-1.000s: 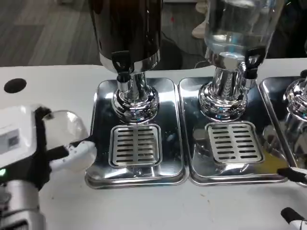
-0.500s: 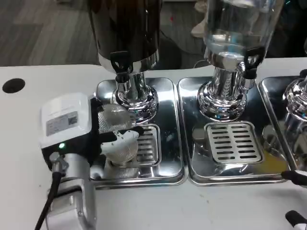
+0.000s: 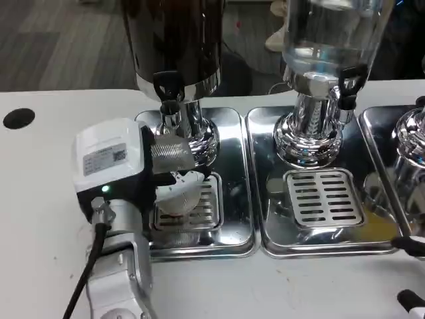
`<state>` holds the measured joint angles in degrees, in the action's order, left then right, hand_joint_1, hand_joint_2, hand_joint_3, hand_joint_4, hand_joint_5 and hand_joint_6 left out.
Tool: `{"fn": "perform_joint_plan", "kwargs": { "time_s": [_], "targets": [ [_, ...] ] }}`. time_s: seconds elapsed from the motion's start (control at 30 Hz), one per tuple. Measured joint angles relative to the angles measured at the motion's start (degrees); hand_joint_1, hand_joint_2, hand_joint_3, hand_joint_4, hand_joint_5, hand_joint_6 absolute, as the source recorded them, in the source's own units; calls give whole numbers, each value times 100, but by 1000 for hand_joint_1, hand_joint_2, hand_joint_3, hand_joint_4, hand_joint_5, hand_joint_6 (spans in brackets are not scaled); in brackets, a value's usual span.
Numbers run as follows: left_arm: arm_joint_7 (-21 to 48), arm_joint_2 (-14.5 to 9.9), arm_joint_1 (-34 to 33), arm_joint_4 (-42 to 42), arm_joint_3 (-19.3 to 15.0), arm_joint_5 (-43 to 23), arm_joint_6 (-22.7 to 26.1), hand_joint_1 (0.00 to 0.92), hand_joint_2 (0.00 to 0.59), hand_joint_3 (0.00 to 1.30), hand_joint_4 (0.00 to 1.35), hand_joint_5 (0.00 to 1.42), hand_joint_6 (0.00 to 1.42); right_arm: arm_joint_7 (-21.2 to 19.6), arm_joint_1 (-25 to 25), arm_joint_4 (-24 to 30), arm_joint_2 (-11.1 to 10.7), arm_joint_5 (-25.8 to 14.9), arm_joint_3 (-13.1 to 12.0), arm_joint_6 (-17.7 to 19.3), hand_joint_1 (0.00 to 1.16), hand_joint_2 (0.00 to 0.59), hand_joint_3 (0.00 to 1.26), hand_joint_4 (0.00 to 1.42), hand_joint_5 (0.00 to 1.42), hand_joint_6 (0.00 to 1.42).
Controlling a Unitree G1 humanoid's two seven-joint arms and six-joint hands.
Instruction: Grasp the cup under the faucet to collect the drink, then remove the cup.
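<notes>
Head view: I see my left hand (image 3: pixel 143 176) gripping the clear cup (image 3: pixel 174 174) over the drip grate (image 3: pixel 199 203), under the dark dispenser's faucet (image 3: pixel 166 86).
Done: cup grasped and placed, I judge.
Left: filling, then removal; no drink visible in it.
Right hand (image 3: pixel 412 276): only fingertips at the frame edge; can't tell their spread.
Writing: a label on the left hand's back, unreadable.

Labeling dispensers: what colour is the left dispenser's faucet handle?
Black faucet handle on the dark left dispenser, clearest in head view.
</notes>
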<state>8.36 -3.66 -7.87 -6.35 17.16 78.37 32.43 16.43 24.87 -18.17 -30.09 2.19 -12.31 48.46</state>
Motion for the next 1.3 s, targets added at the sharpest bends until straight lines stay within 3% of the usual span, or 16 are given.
{"fn": "perform_joint_plan", "kwargs": {
  "time_s": [0.27,0.63,1.17,1.3],
  "targets": [
    [-214,12,-294,380,106,-177,77,355,100,557,612,902,1191,52,-30,-169,-24,-12,-4,10,628,263,284,214,193,102],
    [-383,-104,-433,598,194,-353,197,193,57,488,542,823,1083,89,-191,-279,-45,-38,-4,10,636,257,285,219,193,102],
    [-272,-328,-475,424,267,-414,270,150,49,434,493,769,1031,100,-301,-354,-61,-35,11,10,625,263,285,224,193,102],
    [-252,-418,-405,278,238,-450,271,41,21,387,409,715,985,100,-312,-312,-60,-19,39,9,621,261,285,224,193,102]
  ]
}}
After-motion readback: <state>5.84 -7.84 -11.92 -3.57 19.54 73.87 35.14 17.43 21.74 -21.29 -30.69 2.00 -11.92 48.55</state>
